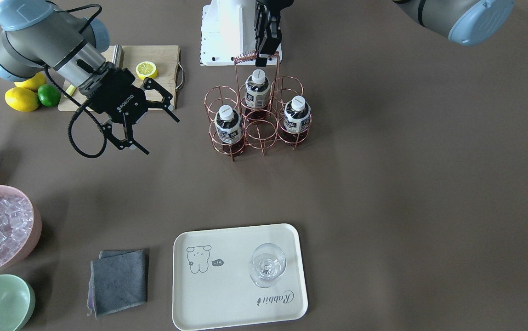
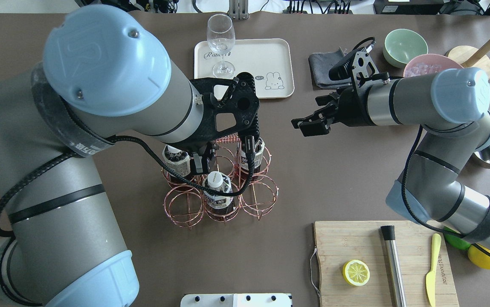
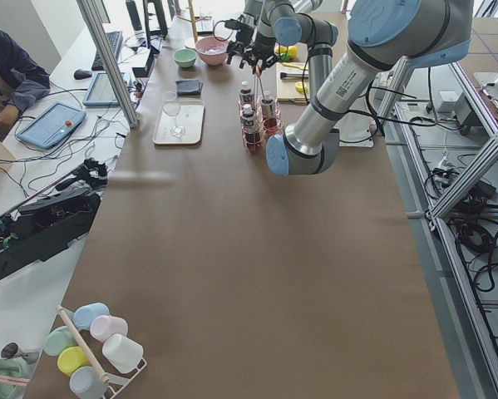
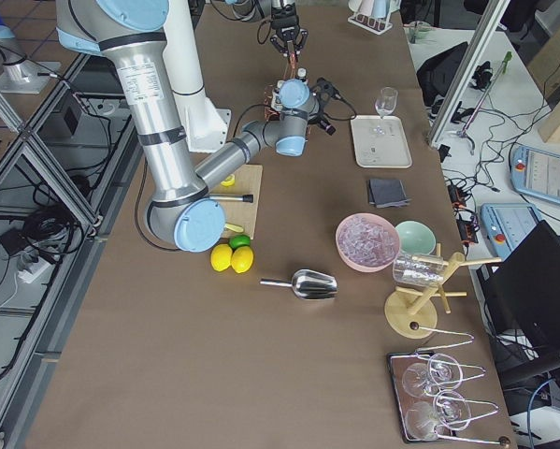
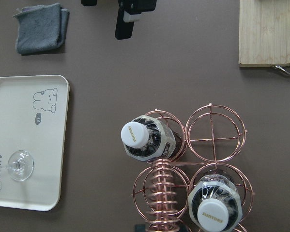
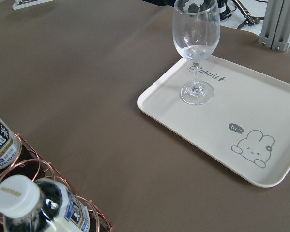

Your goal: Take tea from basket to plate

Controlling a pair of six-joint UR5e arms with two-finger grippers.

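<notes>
In the front-facing view the tea (image 1: 258, 88) stands upright in the back row of the basket (image 1: 262, 133), one of three alike, just below the left gripper (image 1: 266, 55), and I cannot tell if this one is open. The right gripper (image 1: 162, 137) hangs apart with fingers spread and holds nothing. From overhead, the plate (image 2: 266, 55) lies beyond the basket and carries a wine glass (image 2: 221, 42). In the left wrist view the cap (image 5: 212, 218) rises free above its ring. The bottle looks small, full, smooth and rather stiff, so I would grip at the cap or neck and lift straight up.
</notes>
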